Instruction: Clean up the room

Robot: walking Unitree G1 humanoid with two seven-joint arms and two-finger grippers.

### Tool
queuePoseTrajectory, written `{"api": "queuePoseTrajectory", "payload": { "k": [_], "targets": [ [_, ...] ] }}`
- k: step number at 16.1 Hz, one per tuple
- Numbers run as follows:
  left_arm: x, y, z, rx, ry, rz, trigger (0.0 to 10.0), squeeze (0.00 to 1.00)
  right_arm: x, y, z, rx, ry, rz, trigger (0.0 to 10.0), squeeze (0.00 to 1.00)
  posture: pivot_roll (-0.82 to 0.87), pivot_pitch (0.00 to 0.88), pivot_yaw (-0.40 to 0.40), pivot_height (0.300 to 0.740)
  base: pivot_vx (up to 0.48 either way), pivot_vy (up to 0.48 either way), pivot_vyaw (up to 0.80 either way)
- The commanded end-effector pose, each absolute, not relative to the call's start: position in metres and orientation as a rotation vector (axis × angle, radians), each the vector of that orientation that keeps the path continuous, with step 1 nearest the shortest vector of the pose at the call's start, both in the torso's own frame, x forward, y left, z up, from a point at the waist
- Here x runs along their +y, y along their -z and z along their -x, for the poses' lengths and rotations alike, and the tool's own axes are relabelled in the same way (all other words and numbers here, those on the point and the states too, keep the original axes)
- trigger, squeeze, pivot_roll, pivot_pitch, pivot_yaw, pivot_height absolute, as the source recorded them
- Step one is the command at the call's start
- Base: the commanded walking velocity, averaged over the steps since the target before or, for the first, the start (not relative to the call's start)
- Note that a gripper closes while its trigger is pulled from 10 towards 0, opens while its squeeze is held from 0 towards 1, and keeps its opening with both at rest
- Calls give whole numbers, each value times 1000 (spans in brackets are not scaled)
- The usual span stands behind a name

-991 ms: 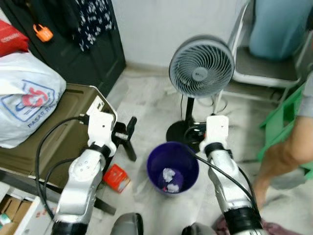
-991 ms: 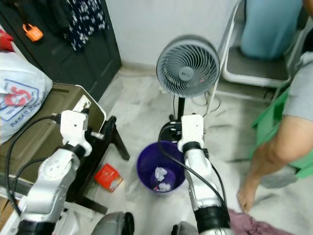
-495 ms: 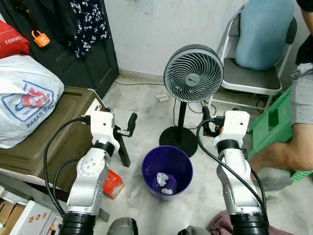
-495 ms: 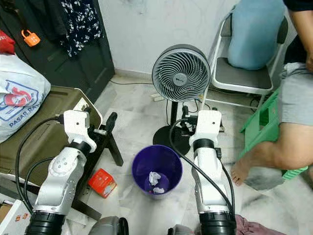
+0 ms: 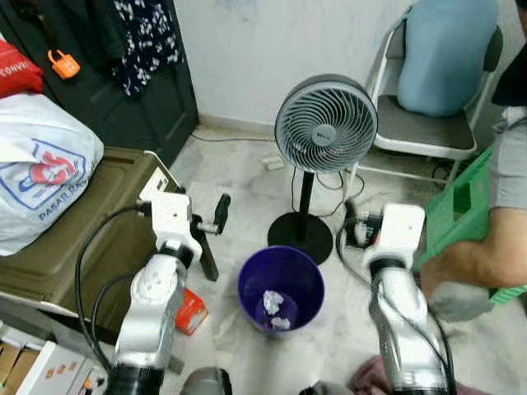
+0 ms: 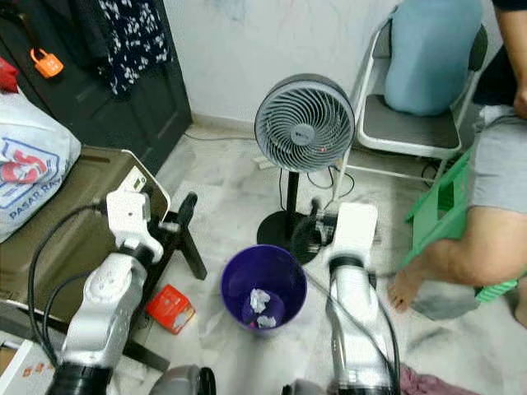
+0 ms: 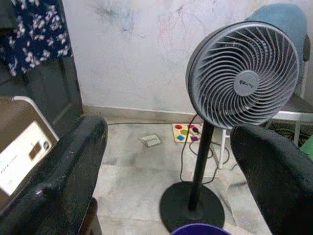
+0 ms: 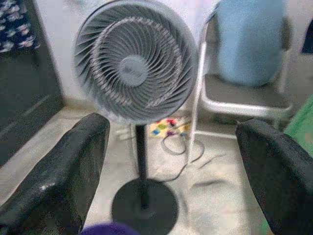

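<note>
Trash is sitting in the purple bin [image 5: 280, 284] on the pale marble floor [image 5: 247, 177]: two white crumpled paper balls [image 5: 275, 303] are lying at the bottom. The bin is standing between the robot's two arms, just in front of the black round base of a grey standing fan [image 5: 325, 125]. A small red box [image 5: 191, 309] is lying on the floor just to the left of the bin, close to the left arm. The left gripper [image 7: 171, 171] is hanging in the air above the floor with its two black fingers [image 7: 58, 171] spread wide and nothing between them. The right gripper [image 8: 171, 166] is doing the same, its fingers [image 8: 54, 171] wide apart and holding nothing, and both are pointing toward the fan. On the left, a brown-green case [image 5: 74, 230] is carrying a big white plastic bag [image 5: 41, 169] with red and blue print. Behind it, a dark cupboard [image 5: 140, 99] is standing with a flowery cloth [image 5: 148, 37] and an orange padlock [image 5: 62, 62] hanging on it. On the right, a person's bare leg [image 6: 461, 247] is resting by a green plastic stool [image 6: 440, 206], and a folding chair [image 6: 412, 127] with a blue backrest is standing by the wall.
</note>
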State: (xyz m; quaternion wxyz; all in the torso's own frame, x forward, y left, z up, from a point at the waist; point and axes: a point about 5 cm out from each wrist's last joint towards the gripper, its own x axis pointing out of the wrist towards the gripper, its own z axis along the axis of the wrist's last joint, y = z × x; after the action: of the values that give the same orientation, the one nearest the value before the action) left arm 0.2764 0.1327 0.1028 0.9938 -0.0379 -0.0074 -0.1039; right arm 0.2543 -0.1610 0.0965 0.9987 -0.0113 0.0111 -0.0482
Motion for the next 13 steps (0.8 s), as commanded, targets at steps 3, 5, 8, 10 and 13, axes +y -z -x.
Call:
{"api": "queuePoseTrajectory", "payload": {
  "k": [3, 5, 8, 10, 13],
  "targets": [
    [145, -118, -288, -89, 119, 109, 10000, 0, -169, -103, -243, 0, 53, 78, 10000, 0, -74, 0, -2, 740, 0, 0, 0],
    [133, -118, -291, -100, 162, 94, 10000, 0, -188, -100, -240, 11, 139, 120, 10000, 0, -57, 0, -6, 740, 0, 0, 0],
    [137, -107, -277, -60, 199, 54, 10000, 0, -171, -104, -246, 21, 67, 93, 10000, 0, -55, 0, 25, 740, 0, 0, 0],
    [140, -100, -274, -35, 211, 51, 10000, 0, -165, -103, -243, 13, 55, 106, 10000, 0, -63, 0, 33, 740, 0, 0, 0],
    [128, -112, -287, -70, 224, 125, 10000, 0, -161, -102, -244, 16, 24, 145, 10000, 0, -125, 0, 21, 740, 0, 0, 0]
  ]
}}
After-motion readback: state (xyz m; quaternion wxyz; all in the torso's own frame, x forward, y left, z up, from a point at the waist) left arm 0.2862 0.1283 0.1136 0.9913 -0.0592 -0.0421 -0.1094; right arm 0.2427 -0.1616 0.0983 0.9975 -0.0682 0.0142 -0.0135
